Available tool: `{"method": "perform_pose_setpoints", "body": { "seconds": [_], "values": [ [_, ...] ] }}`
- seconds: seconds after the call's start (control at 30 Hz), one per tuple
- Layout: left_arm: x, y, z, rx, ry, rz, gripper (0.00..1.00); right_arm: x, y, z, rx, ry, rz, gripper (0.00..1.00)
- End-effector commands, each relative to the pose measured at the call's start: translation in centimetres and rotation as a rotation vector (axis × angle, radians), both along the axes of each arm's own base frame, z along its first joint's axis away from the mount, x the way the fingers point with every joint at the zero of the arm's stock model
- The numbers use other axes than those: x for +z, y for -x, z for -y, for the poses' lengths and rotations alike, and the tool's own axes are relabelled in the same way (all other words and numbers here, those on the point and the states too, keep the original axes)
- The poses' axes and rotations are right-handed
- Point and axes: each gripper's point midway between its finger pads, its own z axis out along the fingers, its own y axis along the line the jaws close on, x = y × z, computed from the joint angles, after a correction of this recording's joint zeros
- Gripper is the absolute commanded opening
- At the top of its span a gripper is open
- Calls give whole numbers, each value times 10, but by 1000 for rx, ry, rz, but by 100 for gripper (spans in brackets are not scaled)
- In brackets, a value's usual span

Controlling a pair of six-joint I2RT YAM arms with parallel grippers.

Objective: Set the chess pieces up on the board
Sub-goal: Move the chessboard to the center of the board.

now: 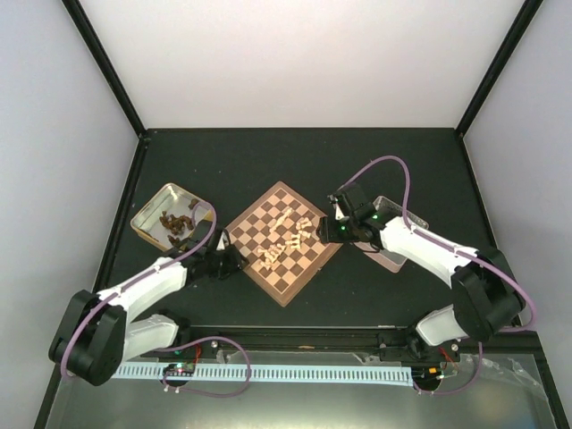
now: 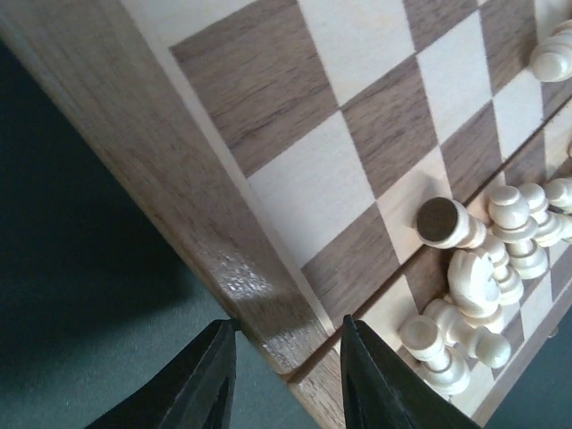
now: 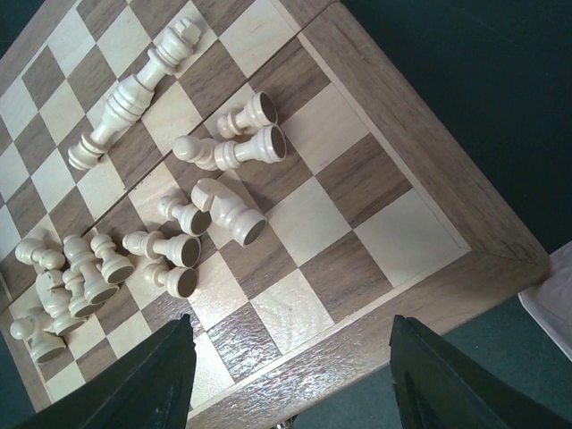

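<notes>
The board [image 1: 259, 223] lies as a diamond in the middle of the black table. Several cream chess pieces [image 1: 290, 237] lie tipped over in a heap near its centre. My left gripper [image 1: 234, 259] is at the board's left side. In the left wrist view it [image 2: 288, 357] is partly closed, with one finger on each side of the wooden rim [image 2: 134, 152]; fallen pieces [image 2: 483, 277] lie to the right. My right gripper [image 1: 338, 228] hovers over the board's right edge. It [image 3: 290, 357] is wide open above the rim [image 3: 429, 143] and holds nothing; toppled pieces [image 3: 223, 210] lie beyond it.
A metal tin [image 1: 170, 217] with dark brown pieces stands left of the board. A second tin [image 1: 393, 250] sits to the right, partly under my right arm, and its pale corner [image 3: 556, 299] shows in the right wrist view. White walls enclose the table.
</notes>
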Motion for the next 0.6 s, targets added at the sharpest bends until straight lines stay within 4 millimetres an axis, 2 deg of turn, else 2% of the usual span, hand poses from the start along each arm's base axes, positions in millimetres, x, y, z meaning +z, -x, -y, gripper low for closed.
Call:
{"method": "perform_pose_setpoints", "body": {
  "seconds": [0.0,0.3,0.57],
  "values": [
    [3,-20,-1,14,-41,52,32,5,-6,-6,1,1,21,60],
    [4,-51,3,-46,-128,83,25,-3,-9,-10,32,45,20,47],
    [9,-80,7,-92,-175,119,27,-18,-14,-13,79,175,29,46]
  ]
}}
